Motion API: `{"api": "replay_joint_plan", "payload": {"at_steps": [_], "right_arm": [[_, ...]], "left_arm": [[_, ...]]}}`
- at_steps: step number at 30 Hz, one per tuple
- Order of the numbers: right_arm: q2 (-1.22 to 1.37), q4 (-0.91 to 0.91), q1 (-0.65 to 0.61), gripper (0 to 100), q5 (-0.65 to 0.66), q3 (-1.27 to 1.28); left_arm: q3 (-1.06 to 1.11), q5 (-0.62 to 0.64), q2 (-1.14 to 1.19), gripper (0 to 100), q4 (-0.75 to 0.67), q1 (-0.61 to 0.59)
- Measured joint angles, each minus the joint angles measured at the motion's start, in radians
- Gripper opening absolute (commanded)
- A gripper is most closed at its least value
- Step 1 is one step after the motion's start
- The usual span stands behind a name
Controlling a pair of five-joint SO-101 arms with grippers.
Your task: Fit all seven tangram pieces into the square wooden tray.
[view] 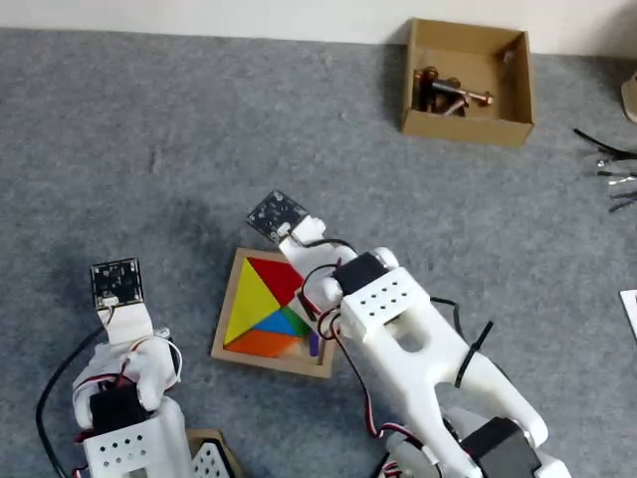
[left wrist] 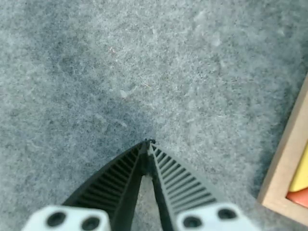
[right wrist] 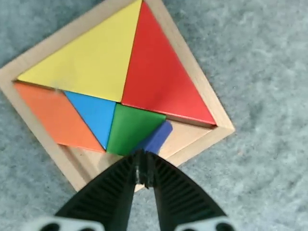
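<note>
Sq wooden tray (right wrist: 194, 72) on grey felt (right wrist: 260, 57); yellow triangle (right wrist: 89, 62), red triangle (right wrist: 159, 77) inside.

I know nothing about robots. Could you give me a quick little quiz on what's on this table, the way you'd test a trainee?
1. True or false: the left gripper holds a puzzle piece.
2. Fill in: ____ coloured pieces lie flat in the wooden tray.
3. Which colour is the loose piece at the tips of the right gripper? A) white B) purple C) black

Key: 1 false, it is shut over bare carpet. 2 five: yellow, red, orange, blue, green. 3 B.
</note>
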Motion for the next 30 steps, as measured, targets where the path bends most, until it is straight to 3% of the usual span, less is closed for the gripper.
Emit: {"api": "replay_joint_plan", "payload": {"at_steps": [30], "right_arm": [[-0.018,-0.021,0.014,0.4,0.060,0.114]], "left_arm": [[0.000,0.000,0.000,1,0.000,0.000]]}}
